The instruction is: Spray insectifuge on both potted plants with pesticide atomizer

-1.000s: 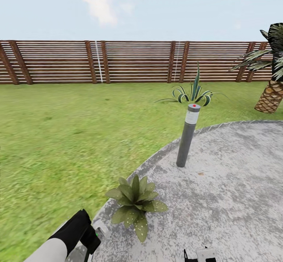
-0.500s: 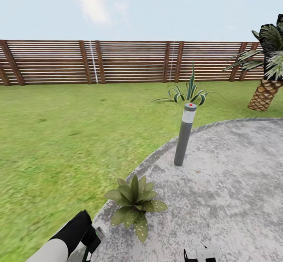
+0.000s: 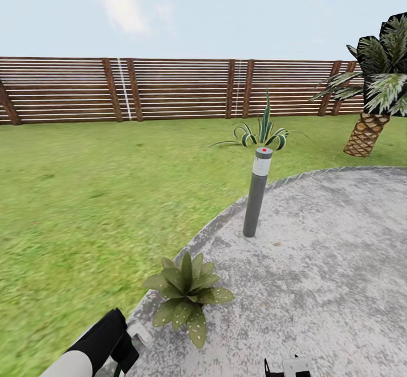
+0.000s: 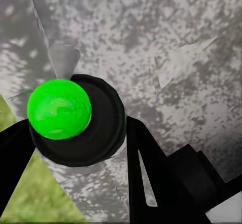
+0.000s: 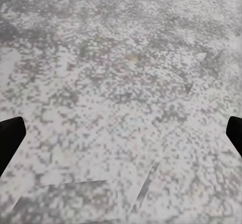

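One potted plant [image 3: 185, 298], a low rosette of broad green leaves, sits at the near edge of the stone patio [image 3: 316, 264] in the head view. Just to its left, at the frame's bottom, is my left gripper [image 3: 127, 346], with a pale part of the pesticide atomizer [image 3: 140, 332] beside it. In the left wrist view the atomizer [image 4: 75, 121] appears as a bright green cap in a black ring, and my left gripper [image 4: 75, 128] is shut on it over patio and grass. My right gripper [image 5: 121, 136] stands open over bare stone; its top [image 3: 288, 367] peeks in below.
A grey bollard lamp [image 3: 254, 193] stands on the patio rim beyond the plant. Lawn [image 3: 85, 196] spreads to the left and back to a brown slatted fence [image 3: 169, 89]. A spiky green-white clump [image 3: 261, 131] and a palm [image 3: 376, 94] grow at the back right.
The whole head view has shifted: the lamp, plant and fence posts have slid left, so the camera turned right. Both arms keep their places in the frame.
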You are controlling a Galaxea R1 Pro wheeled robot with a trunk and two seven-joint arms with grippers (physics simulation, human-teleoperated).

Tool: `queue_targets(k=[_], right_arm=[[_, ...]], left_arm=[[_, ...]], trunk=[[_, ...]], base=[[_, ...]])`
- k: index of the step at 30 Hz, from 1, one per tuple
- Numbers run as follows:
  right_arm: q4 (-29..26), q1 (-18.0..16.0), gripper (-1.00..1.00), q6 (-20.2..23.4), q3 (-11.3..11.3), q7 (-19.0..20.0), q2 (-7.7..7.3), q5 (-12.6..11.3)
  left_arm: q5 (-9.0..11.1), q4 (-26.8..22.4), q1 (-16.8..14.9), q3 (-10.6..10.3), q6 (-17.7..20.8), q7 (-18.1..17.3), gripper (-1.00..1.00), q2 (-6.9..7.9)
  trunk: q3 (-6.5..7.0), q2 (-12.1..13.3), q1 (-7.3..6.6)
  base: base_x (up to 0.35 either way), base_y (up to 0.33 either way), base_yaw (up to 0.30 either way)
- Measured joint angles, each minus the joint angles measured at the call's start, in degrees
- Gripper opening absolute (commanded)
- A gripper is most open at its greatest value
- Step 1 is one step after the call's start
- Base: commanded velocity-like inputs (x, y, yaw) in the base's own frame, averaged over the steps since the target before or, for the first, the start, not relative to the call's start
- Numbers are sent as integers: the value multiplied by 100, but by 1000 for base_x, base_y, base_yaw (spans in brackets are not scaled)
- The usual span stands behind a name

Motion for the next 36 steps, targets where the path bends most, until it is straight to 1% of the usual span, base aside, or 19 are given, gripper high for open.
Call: queue_targets(k=[3, 6, 8, 10, 11, 12, 14, 16, 17, 19, 20, 22, 27, 30, 36], right_arm=[[0, 0, 100, 0, -1, -2, 0, 0], [-2, 1, 100, 2, 0, 0, 0, 0], [-2, 1, 100, 3, 0, 1, 0, 0], [-2, 1, 100, 3, 0, 2, 0, 0], [-1, 1, 100, 2, -1, 0, 0, 0], [0, 0, 100, -1, 3, 1, 0, 2], [-1, 1, 100, 0, 0, 2, 0, 0], [-2, 1, 100, 0, 0, 2, -1, 0], [-2, 1, 100, 0, 0, 2, -1, 0], [-2, 1, 100, 0, 0, 2, -1, 0], [-2, 1, 100, 0, 0, 2, -1, 0], [-2, 1, 100, 0, 0, 2, -1, 0], [0, 0, 100, 0, 0, 3, 0, 0], [-1, 0, 100, 2, 0, 4, 1, 0], [-1, 0, 100, 2, 0, 4, 1, 0]], left_arm=[[19, -48, 9, 10, 5, 1, -100, -22], [14, -77, 8, 18, 5, 1, -100, -42], [45, -88, 8, 117, 5, 2, -100, -18], [69, -92, 8, 333, -2, 5, -100, 8], [75, -93, 8, 402, -7, 9, -100, 9], [63, -93, 13, 430, -24, 18, -100, -29], [55, -92, 13, 445, -36, 176, -100, -88], [78, -86, 14, 458, -45, 526, -100, -124], [84, -78, 15, 464, -48, 572, -100, -141], [107, -46, 16, 445, -45, 603, -100, -199], [100, -30, 17, 441, -43, 627, -100, -258], [68, -25, 16, 438, -48, 643, -100, -297], [48, -45, 17, 406, -7, 624, -100, -279], [73, -35, 18, 416, 2, 612, -100, -244], [47, -21, 18, 405, 8, 617, -100, -281]], trunk=[[0, 0, 0], [0, 0, 0], [0, 0, 0], [0, 0, 0], [0, 0, 0], [0, -1, -1], [0, 0, 0], [0, 0, 0], [0, 0, 0], [0, 0, 0], [0, 0, 0], [0, 0, 0], [0, 0, 0], [0, 0, 0], [0, 0, 0]], base=[[0, 55, 0], [0, 253, 0], [0, 293, 0], [0, 235, 0], [0, 31, 0], [0, 13, -49], [0, 5, -194], [0, 1, -280], [0, 0, -293], [0, 0, -296], [0, 0, -296], [0, 0, -250], [0, 44, -51], [0, 262, -3], [10, 269, 0]])
